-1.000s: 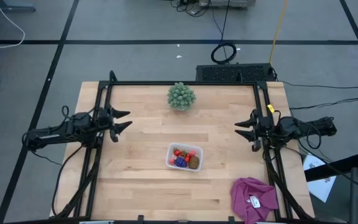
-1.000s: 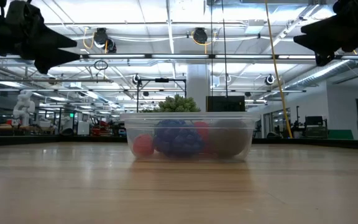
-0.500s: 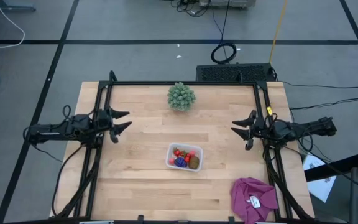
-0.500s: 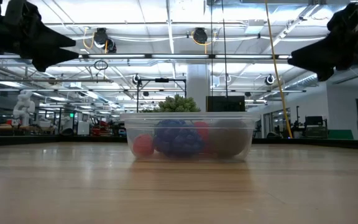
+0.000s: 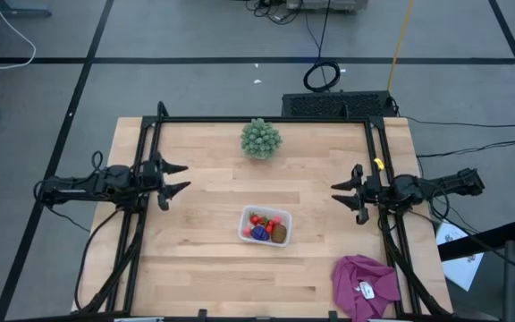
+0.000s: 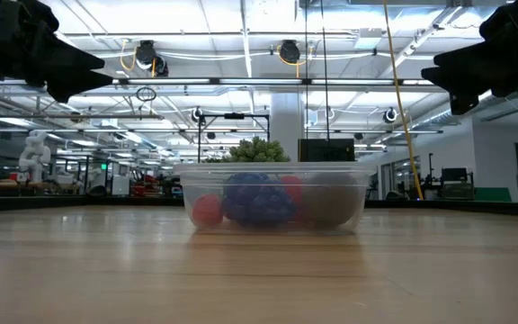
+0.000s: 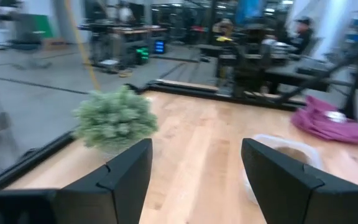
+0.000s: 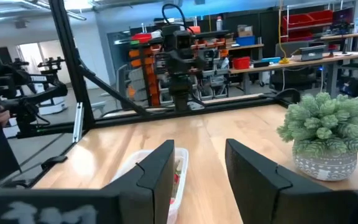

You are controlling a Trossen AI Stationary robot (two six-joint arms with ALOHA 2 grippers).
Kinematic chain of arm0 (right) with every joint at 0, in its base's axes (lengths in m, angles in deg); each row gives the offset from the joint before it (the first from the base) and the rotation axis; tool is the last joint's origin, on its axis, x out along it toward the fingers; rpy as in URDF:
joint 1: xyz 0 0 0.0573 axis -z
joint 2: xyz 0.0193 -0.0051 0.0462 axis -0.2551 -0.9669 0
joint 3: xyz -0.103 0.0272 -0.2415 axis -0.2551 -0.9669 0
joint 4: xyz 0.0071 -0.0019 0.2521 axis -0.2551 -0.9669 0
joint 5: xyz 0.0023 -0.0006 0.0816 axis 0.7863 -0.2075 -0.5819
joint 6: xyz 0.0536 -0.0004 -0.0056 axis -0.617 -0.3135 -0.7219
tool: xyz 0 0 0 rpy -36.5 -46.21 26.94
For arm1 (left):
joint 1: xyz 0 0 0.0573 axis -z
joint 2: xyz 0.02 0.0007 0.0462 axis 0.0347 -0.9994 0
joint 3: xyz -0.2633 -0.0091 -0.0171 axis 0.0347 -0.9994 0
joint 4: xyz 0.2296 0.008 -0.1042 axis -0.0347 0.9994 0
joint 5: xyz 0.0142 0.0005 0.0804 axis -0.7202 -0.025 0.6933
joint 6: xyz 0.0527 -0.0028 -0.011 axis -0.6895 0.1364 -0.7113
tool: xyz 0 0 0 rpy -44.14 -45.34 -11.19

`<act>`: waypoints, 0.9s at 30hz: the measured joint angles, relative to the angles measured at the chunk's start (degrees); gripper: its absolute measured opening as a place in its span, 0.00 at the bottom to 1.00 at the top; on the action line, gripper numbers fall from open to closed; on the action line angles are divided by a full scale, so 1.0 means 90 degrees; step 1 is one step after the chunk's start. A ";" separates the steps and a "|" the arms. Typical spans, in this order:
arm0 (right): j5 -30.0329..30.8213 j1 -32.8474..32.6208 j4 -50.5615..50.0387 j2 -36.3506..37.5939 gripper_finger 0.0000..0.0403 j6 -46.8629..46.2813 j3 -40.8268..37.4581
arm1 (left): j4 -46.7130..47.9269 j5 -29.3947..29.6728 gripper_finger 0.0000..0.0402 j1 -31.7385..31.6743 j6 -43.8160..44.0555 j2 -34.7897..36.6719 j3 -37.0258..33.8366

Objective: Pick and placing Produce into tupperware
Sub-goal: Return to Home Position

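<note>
Wooden bench (image 5: 195, 259) before us carries the tupperware (image 5: 243, 227) near its middle, with the produce (image 5: 259, 233) inside it: red pieces, a purple cluster, a brown oval. We see the left fingers (image 5: 175, 167) apart over the left edge, and the right fingers (image 5: 345, 186) apart over the right edge.
</note>
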State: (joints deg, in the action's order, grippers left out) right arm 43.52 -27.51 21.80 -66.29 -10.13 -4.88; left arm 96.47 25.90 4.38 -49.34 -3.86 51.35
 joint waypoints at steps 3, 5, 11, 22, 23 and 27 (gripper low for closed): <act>0.0012 0.0000 -0.0051 -0.0001 0.33 0.0024 0.0000 | 0.0023 -0.0410 0.63 0.0001 -0.0052 0.0000 0.0000; 0.0011 0.0000 -0.0073 0.0000 0.33 0.0049 0.0000 | 0.0101 -0.0386 0.63 0.0000 -0.0067 0.0000 0.0000; -0.0003 -0.0004 -0.0090 -0.0002 0.33 0.0127 0.0000 | 0.0106 -0.0262 0.63 0.0000 -0.0072 0.0000 0.0000; -0.0539 -0.0012 -0.0206 -0.0005 0.33 0.0292 -0.0007 | 0.0140 -0.0831 0.63 0.0000 0.0279 0.0000 0.0000; -0.0544 -0.0012 -0.0222 -0.0005 0.33 0.0309 -0.0007 | 0.0139 -0.0824 0.63 0.0000 0.0357 0.0000 0.0000; -0.0829 -0.0012 -0.0304 -0.0007 0.33 0.0384 -0.0007 | 0.0131 -0.0855 0.63 0.0000 0.0738 0.0000 0.0000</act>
State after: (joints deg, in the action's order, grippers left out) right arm 36.06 -27.62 19.07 -66.36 -6.68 -4.95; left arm 97.65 18.20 4.38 -42.70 -3.86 51.35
